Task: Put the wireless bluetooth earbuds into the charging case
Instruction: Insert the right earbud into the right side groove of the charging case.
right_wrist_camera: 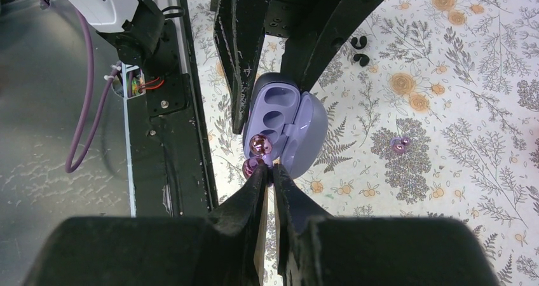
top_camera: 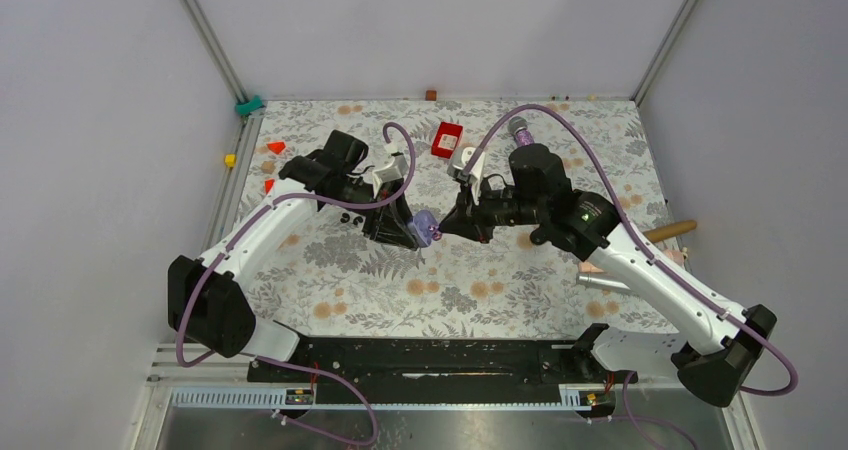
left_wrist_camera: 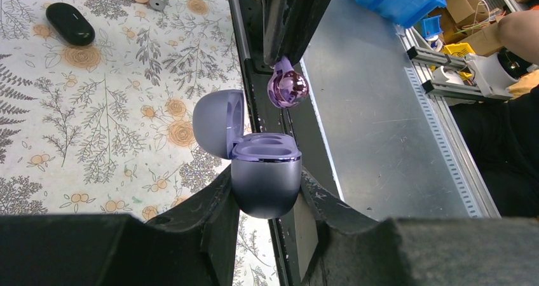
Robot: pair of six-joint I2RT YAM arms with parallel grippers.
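The charging case [left_wrist_camera: 266,187] is a lavender-grey clamshell with its lid open. My left gripper [left_wrist_camera: 267,184] is shut on its lower half and holds it above the table. Its wells look empty in the left wrist view. My right gripper [right_wrist_camera: 268,171] is shut on a glossy purple earbud [right_wrist_camera: 253,166], not a black one, and holds it just above the open case [right_wrist_camera: 286,117]. The same earbud [left_wrist_camera: 287,89] hangs over the case in the left wrist view. A second purple earbud [right_wrist_camera: 398,147] lies on the floral table. In the top view both grippers [top_camera: 415,232] [top_camera: 447,228] meet at mid-table.
A black oval object [left_wrist_camera: 70,23] lies on the cloth. A red box [top_camera: 447,138] and a purple microphone [top_camera: 518,127] are at the back. A metal cylinder [top_camera: 605,282] and a wooden handle [top_camera: 668,231] lie at the right. Two small black curved bits [right_wrist_camera: 357,49] lie nearby.
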